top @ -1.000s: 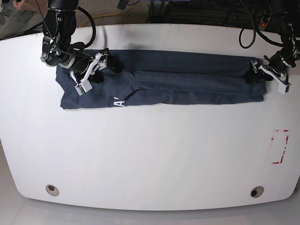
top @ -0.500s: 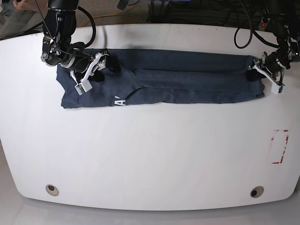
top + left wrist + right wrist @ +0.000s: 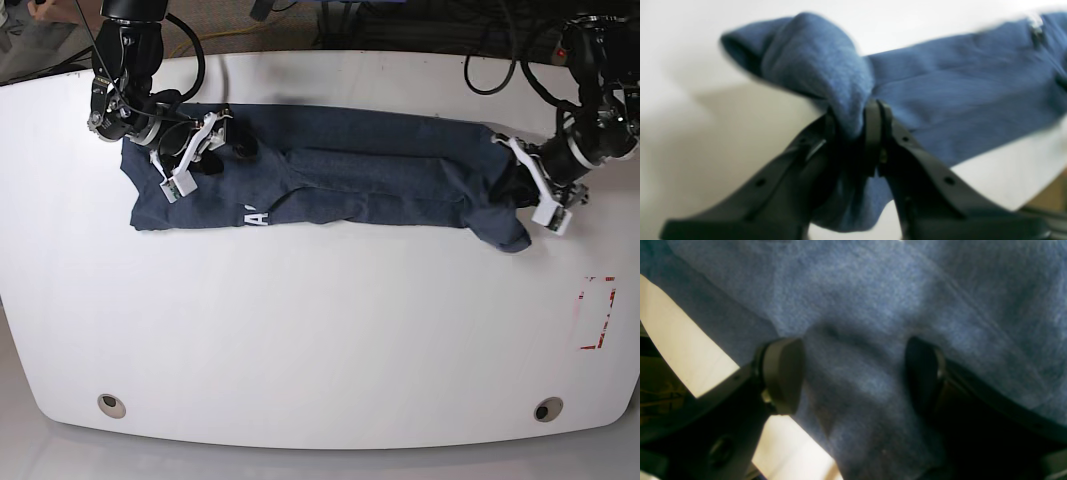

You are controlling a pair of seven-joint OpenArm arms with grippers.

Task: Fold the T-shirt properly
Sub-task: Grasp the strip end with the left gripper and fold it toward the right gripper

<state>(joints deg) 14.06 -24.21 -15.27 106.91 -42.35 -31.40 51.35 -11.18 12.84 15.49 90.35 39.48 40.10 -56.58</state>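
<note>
On white table (image 3: 320, 330), one T-shirt (image 3: 370, 175), two grippers, left gripper (image 3: 860, 133) pinching cloth.

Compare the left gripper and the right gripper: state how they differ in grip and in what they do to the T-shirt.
The left gripper is shut, pinching a bunched fold of the T-shirt; the right gripper stands open, with flat cloth between its jaws. In the base view, the left gripper's end of the shirt is gathered and crumpled; the right gripper's end lies flat and spread. Both are at opposite ends of the shirt, over the white table.
</note>
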